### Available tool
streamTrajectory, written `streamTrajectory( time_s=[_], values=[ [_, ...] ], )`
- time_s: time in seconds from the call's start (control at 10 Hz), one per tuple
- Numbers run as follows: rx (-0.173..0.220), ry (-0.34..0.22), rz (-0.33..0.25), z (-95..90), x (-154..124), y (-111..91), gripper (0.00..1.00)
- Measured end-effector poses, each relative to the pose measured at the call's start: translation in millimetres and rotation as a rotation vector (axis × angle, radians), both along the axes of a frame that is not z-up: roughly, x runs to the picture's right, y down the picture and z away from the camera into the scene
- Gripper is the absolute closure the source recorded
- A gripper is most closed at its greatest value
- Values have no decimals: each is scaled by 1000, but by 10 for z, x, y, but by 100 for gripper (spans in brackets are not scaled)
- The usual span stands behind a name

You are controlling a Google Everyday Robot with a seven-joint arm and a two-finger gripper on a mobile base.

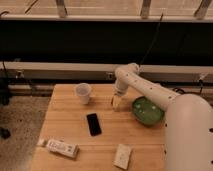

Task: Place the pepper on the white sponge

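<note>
Two open containers stand on the light wooden table [65,120]: a small white paper cup [83,93] near the far left edge, upright, its inside too dim to judge, and a round green bowl [147,110] at the right, in which nothing can be made out. The white arm's gripper [116,101] hangs low over the table between them, just left of the bowl. The small dark red pepper cannot be picked out anywhere. A flat black phone [93,124] lies mid-table. The white rectangular sponge [122,156] rests at the near edge, well apart from the gripper. A white printed packet [61,147] lies near the front left corner.
</note>
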State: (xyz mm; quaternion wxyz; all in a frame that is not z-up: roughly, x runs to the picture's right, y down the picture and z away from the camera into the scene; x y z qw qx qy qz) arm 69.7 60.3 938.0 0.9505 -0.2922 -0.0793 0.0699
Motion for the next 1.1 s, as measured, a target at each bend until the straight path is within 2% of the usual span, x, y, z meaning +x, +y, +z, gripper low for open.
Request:
streamTrajectory(
  time_s=[0.1,0.2,0.4,0.6,1.1],
  values=[
    [3,-22,-43,15,-33,-8,20],
    [2,-59,-130,49,-66,-8,20],
    [-1,-114,-247,114,-86,19,20],
    [-9,-158,-336,176,-44,55,20],
    [-26,-152,-381,254,235,10,20]
  ],
)
